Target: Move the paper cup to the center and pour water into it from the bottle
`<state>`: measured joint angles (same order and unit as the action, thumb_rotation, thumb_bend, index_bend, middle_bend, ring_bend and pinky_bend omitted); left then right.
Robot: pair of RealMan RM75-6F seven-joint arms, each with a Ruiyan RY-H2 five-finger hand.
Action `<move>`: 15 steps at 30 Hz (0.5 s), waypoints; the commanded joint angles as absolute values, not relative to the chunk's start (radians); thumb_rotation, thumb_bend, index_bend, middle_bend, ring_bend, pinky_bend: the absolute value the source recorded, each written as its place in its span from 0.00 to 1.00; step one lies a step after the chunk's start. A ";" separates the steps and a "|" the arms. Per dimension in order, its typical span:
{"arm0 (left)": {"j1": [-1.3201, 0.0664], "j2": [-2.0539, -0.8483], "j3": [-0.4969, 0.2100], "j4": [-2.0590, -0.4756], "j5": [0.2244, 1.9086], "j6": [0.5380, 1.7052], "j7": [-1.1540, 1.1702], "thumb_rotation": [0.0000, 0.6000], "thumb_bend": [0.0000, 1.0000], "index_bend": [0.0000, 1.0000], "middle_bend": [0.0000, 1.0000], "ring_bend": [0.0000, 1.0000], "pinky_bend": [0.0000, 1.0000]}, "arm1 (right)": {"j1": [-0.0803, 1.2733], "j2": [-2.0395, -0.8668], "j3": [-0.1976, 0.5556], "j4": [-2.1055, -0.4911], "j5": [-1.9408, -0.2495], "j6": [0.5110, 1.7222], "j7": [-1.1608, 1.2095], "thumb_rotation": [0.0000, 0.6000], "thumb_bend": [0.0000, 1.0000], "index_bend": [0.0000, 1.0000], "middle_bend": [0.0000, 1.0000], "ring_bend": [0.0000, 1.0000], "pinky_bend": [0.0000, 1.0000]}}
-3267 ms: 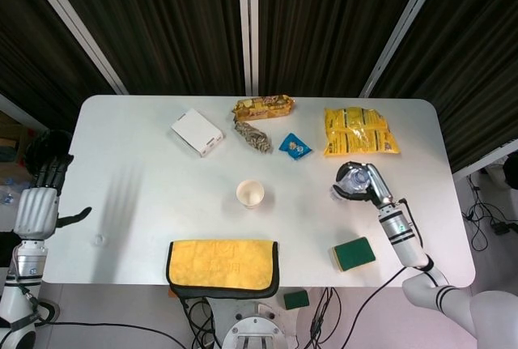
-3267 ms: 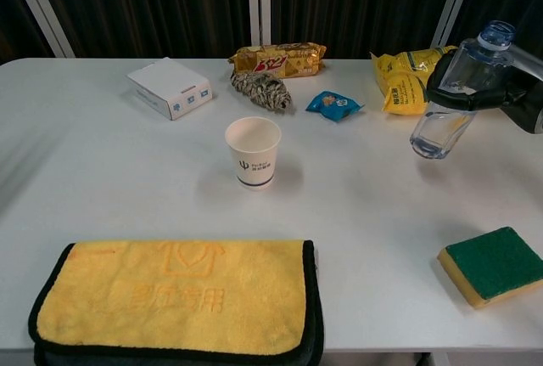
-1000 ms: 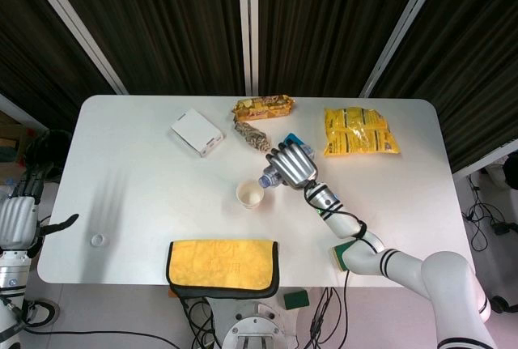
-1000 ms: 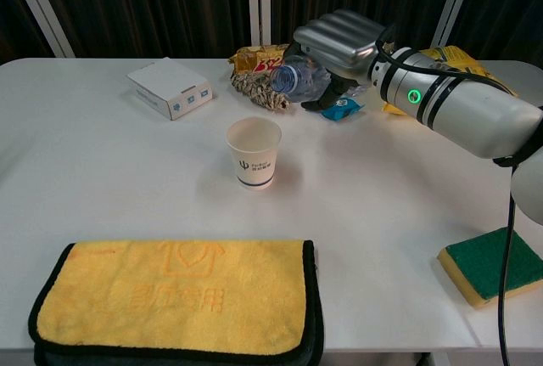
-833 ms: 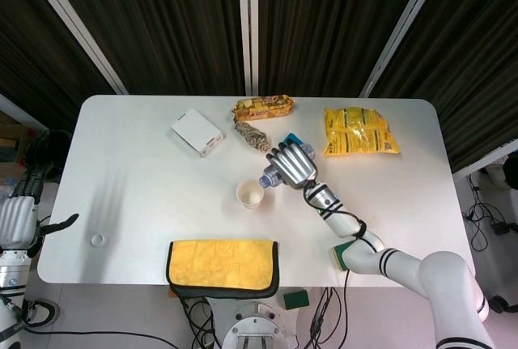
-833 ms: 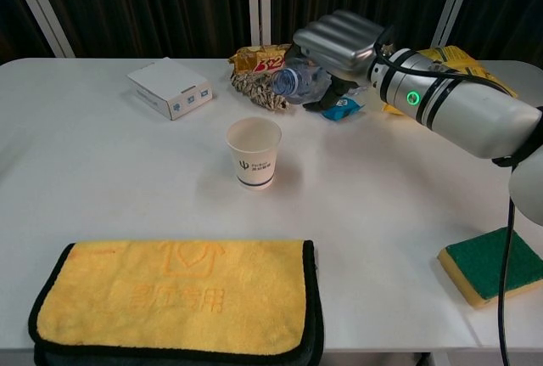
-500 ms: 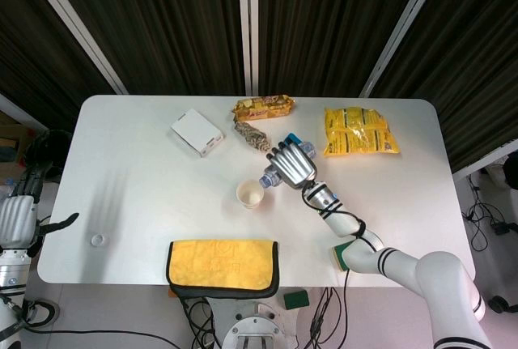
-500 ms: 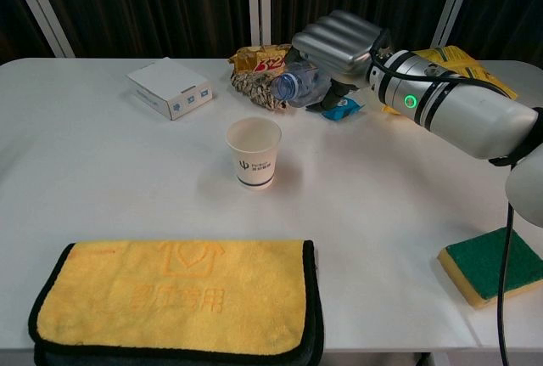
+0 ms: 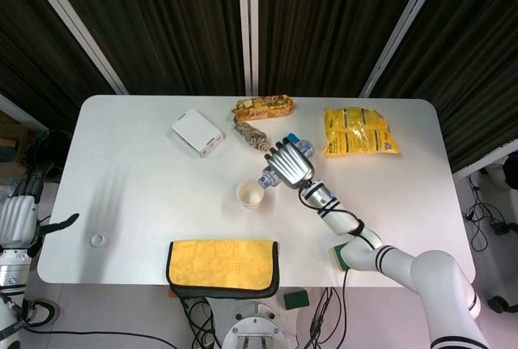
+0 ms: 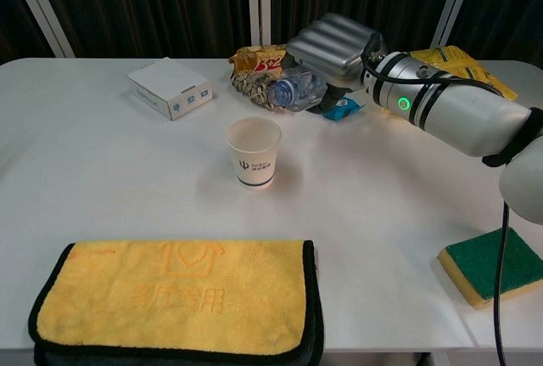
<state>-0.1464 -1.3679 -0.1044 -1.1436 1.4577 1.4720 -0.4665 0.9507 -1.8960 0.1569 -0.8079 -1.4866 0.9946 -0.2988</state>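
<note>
The bottle has been carried by the right hand from the table's right side to just above the paper cup. It has been tipped on its side, neck towards the cup, and over the last second apparently lowered slightly.

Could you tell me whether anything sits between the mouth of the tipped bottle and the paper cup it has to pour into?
Nothing visible does. The right hand holds the bottle tipped, its mouth up and to the right of the paper cup, with only open air above the cup's rim.
</note>
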 commanded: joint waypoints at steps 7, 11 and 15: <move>-0.145 -1.366 -0.106 -1.141 1.458 1.474 -0.470 1.00 0.04 0.04 0.09 0.01 0.17 | 0.967 -1.901 0.150 -0.796 -1.497 0.983 -0.330 1.00 0.37 0.87 0.65 0.50 0.50; -0.144 -1.365 -0.107 -1.137 1.456 1.473 -0.476 1.00 0.04 0.04 0.09 0.01 0.17 | 0.975 -1.903 0.147 -0.793 -1.499 0.975 -0.343 1.00 0.37 0.87 0.65 0.50 0.50; -0.143 -1.365 -0.107 -1.133 1.455 1.474 -0.481 1.00 0.04 0.04 0.09 0.01 0.17 | 0.980 -1.908 0.149 -0.791 -1.498 0.971 -0.351 1.00 0.37 0.87 0.65 0.50 0.50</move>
